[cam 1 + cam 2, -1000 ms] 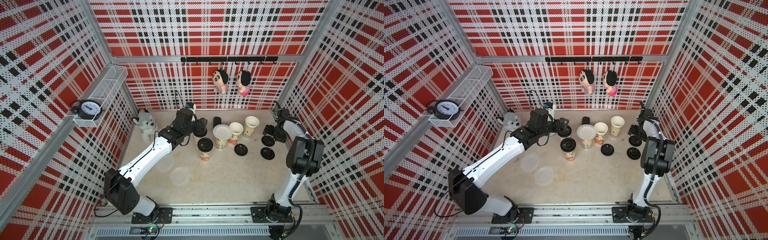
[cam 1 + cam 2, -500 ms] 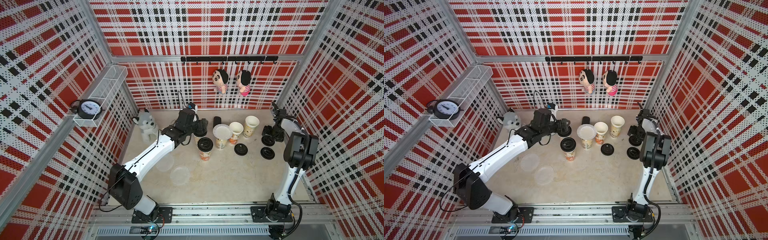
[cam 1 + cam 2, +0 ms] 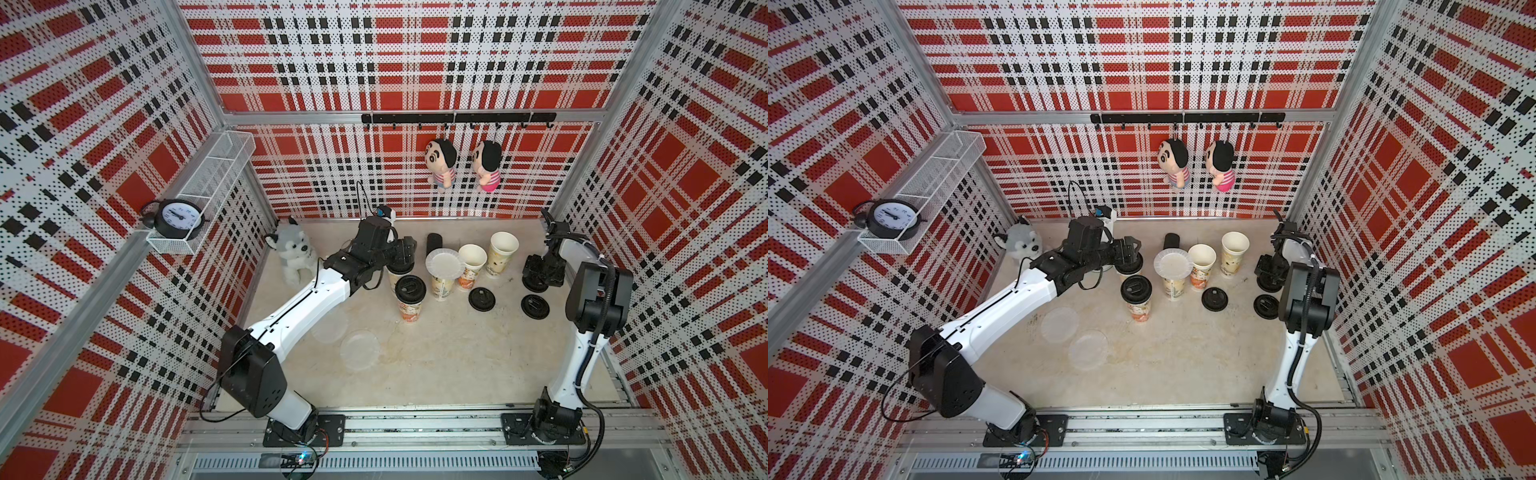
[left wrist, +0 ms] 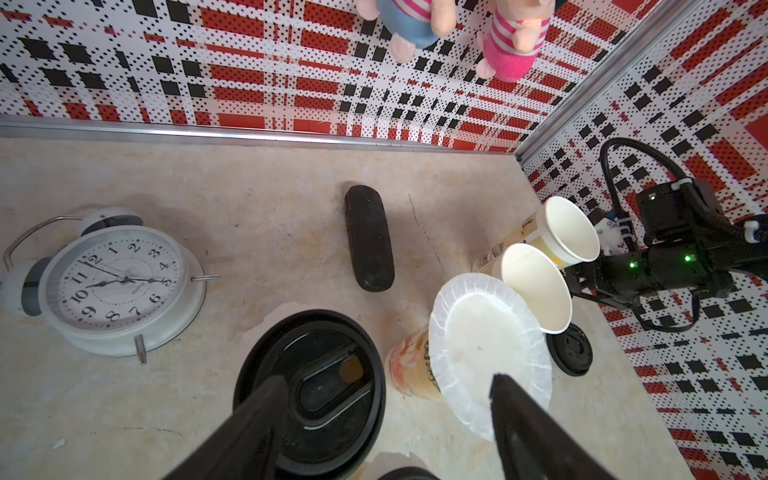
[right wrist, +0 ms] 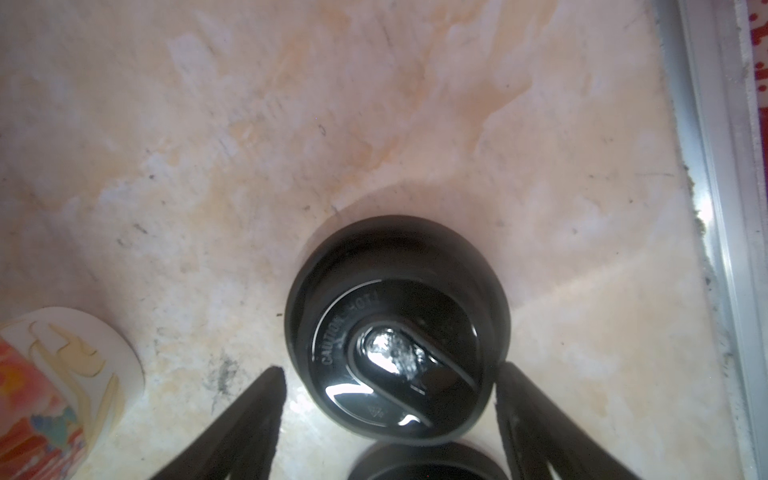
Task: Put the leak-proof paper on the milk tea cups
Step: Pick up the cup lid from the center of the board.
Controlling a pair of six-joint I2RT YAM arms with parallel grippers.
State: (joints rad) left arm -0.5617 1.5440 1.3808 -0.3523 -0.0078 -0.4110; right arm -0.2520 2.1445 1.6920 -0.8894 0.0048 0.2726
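While two paper cups (image 3: 472, 259) stand bare-mouthed, I judge the covering step half done: one thin, frilled sheet (image 3: 444, 264) caps a third cup, and two spare sheets (image 3: 359, 349) lie flat on the mottled table (image 3: 436, 374) near my left arm. My left claw (image 4: 386, 379) hangs released over a glossy black lid (image 4: 309, 386) seated on a cup; my right claw (image 5: 388, 370), spread, straddles a loose lid (image 5: 397, 328) without gripping. Next I must pinch the loose black lid with my right claw.
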